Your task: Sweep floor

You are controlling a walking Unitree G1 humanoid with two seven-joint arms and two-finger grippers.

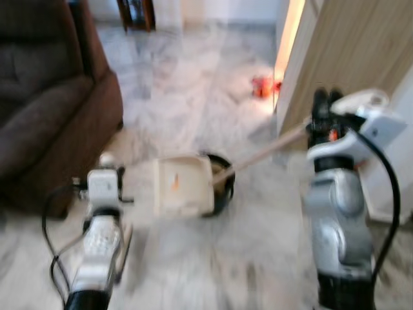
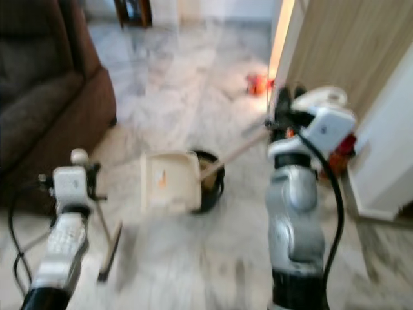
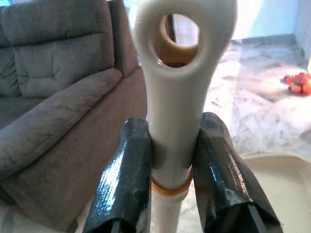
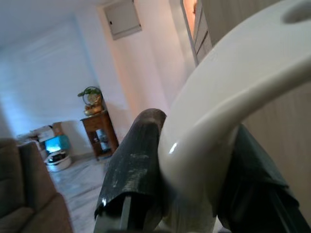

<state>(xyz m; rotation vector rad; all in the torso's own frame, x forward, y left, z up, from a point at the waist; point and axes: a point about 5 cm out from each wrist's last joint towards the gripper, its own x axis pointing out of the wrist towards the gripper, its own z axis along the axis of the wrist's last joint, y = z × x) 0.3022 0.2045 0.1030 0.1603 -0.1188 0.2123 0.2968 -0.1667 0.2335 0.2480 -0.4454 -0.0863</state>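
Note:
My left gripper [image 3: 170, 133] is shut on a cream handle [image 3: 181, 73] with a hanging hole at its end; from the head it sits low on my left [image 1: 104, 170], and the broom's stick slants down to a dark brush [image 2: 110, 253] on the floor. My right gripper [image 4: 194, 145] is shut on a white curved handle [image 4: 233, 82], raised at my right [image 1: 324, 106]. From it a wooden pole [image 1: 264, 154] slopes down to a cream dustpan [image 1: 182, 187] with a black rim [image 1: 222, 184] behind it, held up above the marble floor [image 1: 193, 84] between my arms.
A brown sofa [image 1: 45, 110] fills the left side. A wooden door panel [image 1: 348, 51] and a white wall [image 2: 387, 155] stand on the right. Small red objects [image 1: 263, 85] lie on the floor by the doorway. Dark furniture legs [image 1: 135, 14] stand at the far end.

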